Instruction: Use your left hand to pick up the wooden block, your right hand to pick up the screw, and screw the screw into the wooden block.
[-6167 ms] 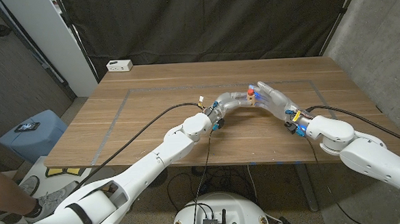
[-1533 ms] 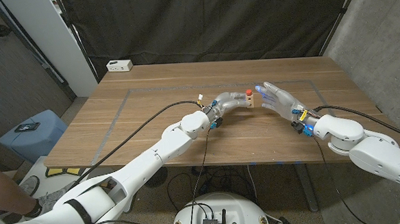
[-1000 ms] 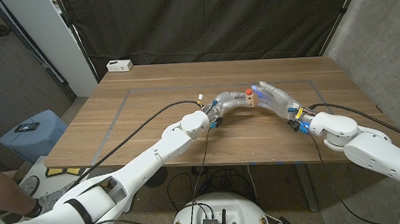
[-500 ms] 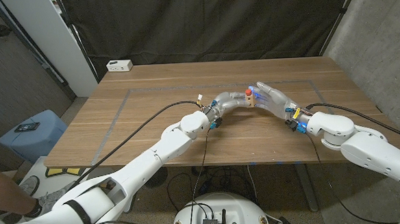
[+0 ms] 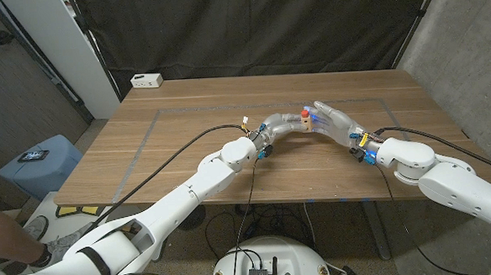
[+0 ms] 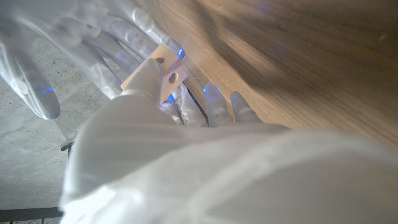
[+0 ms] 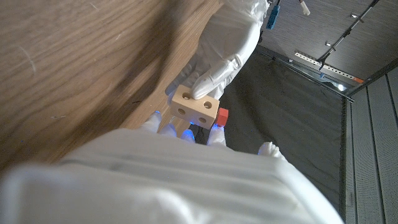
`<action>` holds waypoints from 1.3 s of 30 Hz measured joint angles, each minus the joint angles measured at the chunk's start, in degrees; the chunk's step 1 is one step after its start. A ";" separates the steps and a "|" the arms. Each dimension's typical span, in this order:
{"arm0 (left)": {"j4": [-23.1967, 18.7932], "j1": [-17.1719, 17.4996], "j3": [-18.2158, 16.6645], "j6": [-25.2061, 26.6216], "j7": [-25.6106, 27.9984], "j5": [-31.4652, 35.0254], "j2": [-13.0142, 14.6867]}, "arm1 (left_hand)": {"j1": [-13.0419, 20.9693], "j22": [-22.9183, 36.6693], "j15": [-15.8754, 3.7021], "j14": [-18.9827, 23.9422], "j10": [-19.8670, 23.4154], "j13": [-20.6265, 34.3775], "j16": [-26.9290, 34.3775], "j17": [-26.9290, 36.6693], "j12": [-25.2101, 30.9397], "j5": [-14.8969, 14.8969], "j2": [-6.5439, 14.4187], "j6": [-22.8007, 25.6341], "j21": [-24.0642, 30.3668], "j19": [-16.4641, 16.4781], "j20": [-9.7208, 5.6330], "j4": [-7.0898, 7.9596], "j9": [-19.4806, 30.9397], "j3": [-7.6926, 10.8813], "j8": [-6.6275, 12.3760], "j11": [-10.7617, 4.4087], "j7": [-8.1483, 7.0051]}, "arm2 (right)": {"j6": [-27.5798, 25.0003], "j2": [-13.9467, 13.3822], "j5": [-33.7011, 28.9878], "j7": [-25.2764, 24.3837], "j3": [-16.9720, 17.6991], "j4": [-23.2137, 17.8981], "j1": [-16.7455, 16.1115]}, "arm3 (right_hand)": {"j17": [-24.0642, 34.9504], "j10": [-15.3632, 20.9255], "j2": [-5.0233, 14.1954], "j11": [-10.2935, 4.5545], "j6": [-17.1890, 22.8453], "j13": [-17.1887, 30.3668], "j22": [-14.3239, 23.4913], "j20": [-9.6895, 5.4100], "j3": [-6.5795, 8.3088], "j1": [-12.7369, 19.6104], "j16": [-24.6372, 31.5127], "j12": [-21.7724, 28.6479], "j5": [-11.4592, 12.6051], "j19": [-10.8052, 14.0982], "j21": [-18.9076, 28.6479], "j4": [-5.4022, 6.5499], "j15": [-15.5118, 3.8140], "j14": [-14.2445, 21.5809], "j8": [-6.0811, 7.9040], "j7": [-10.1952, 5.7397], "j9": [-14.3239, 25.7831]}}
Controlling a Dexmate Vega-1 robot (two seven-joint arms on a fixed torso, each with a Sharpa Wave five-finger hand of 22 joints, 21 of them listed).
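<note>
The left hand (image 5: 280, 125) clamps its fingers (image 7: 205, 87) around the wooden block (image 7: 195, 106), holding it above the table (image 5: 187, 140). The right hand (image 5: 336, 121) meets it, open, its fingertips (image 7: 185, 134) beside the red-headed screw (image 7: 222, 116), which sticks up from the block's top.

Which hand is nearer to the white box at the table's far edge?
Left. The left hand holds the wooden block mid-table, on the white box's side; the right hand is at the block's other side, farther away.
</note>
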 measured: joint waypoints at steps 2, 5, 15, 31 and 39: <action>-0.05 0.02 -0.01 0.05 0.01 -0.02 0.01 | 0.00 0.00 0.00 0.00 0.02 0.00 0.00 0.00 0.00 0.00 0.00 0.06 0.00 0.00 0.00 0.00 0.00 0.00 0.00 0.01 0.00 | 0.02 -0.08 0.05 -0.05 0.05 -0.09 -0.11 | 0.00 0.00 0.00 0.00 0.00 0.00 0.00 0.00 0.00 0.00 0.00 0.00 0.00 0.00 0.00 0.00 0.00 0.00 0.00 0.00 0.00; -0.08 0.05 -0.02 0.11 0.04 -0.05 0.01 | -0.08 0.00 -0.21 0.21 0.66 0.00 0.00 0.00 0.00 -0.01 0.08 0.87 0.00 0.00 0.00 -0.01 -0.03 -0.01 -0.06 0.23 0.22 | 0.04 -0.18 0.19 -0.14 0.18 -0.26 -0.30 | 0.00 0.00 0.00 0.00 0.00 0.00 0.00 0.00 0.00 0.00 0.00 0.00 0.00 0.00 0.00 0.00 0.00 0.00 0.00 0.00 0.00; -0.21 0.08 -0.02 0.36 0.11 -0.12 0.03 | -0.07 0.00 0.00 0.43 0.85 0.00 0.00 0.00 0.00 -0.17 0.06 1.04 0.00 0.00 0.00 -0.08 0.01 -0.08 0.29 0.42 0.41 | 0.18 -0.59 0.48 -0.22 0.57 -0.62 -1.01 | 0.00 0.00 0.00 0.00 0.00 0.00 0.00 0.00 0.00 0.00 0.00 0.00 0.00 0.00 0.00 0.00 0.00 0.00 0.00 0.00 0.00; -0.23 0.08 -0.02 0.51 0.16 -0.20 0.01 | -0.06 0.00 0.00 0.43 0.84 0.00 0.00 0.00 0.01 -0.38 0.05 1.34 0.00 0.00 0.00 0.10 0.00 0.12 0.26 0.43 0.73 | 0.39 -1.17 0.87 -0.53 1.31 -1.24 -2.18 | 0.01 0.00 0.01 0.00 0.00 0.00 0.00 0.00 0.00 0.01 0.00 0.00 0.00 0.00 0.00 0.00 0.11 0.12 0.19 0.00 0.00; -0.22 0.05 0.01 0.64 0.18 -0.27 -0.05 | -0.05 0.00 -0.01 0.43 0.83 0.01 0.00 0.00 0.01 -0.38 0.05 1.34 0.00 0.00 0.00 0.10 0.00 0.12 0.25 0.43 0.73 | 0.45 -1.32 1.10 -0.64 1.64 -1.55 -2.76 | 0.01 0.00 0.01 -0.01 0.44 0.00 0.00 0.00 0.20 0.01 0.00 0.00 0.00 0.00 0.00 0.20 0.11 0.11 0.38 0.00 -0.02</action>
